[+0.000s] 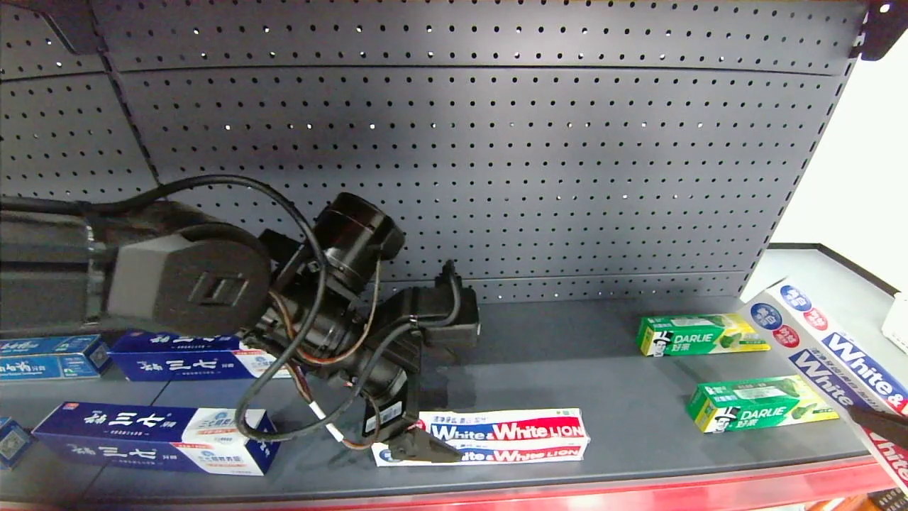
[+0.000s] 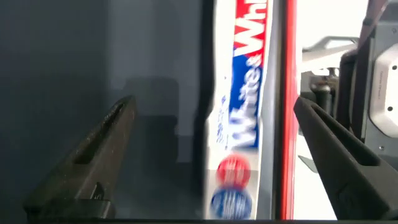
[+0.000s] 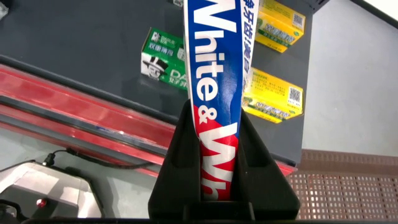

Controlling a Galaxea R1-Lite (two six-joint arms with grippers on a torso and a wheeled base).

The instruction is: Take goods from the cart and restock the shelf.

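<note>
The left hand (image 2: 214, 149) is spread wide and grips nothing. The toothpaste box (image 1: 511, 433) lies flat on the shelf (image 1: 567, 355) between its fingers (image 2: 102, 158), closer to the finger on the side of the red lip (image 1: 638, 490). The main risk is that this finger catches the box's end as the hand lifts away. The box lies so near the shelf's front edge that a small drag could tip it over the lip. The right hand (image 3: 221, 180) is closed tight on a second box (image 3: 214, 68) of the same kind, held near its middle with a good part of its length sticking out on either side of the fingers. Held that way it may pivot or slip in the pinch, and the carton already looks creased just past the grip. One end hangs over two green boxes (image 1: 699, 333) (image 1: 759, 404) and could knock them if it comes down carelessly. I cannot tell whether the left fingertips touch the shelf. From the head camera the wrist covers one finger and the other covers the lying box's near end. The picture edge cuts off the second box and most of the right hand.
</note>
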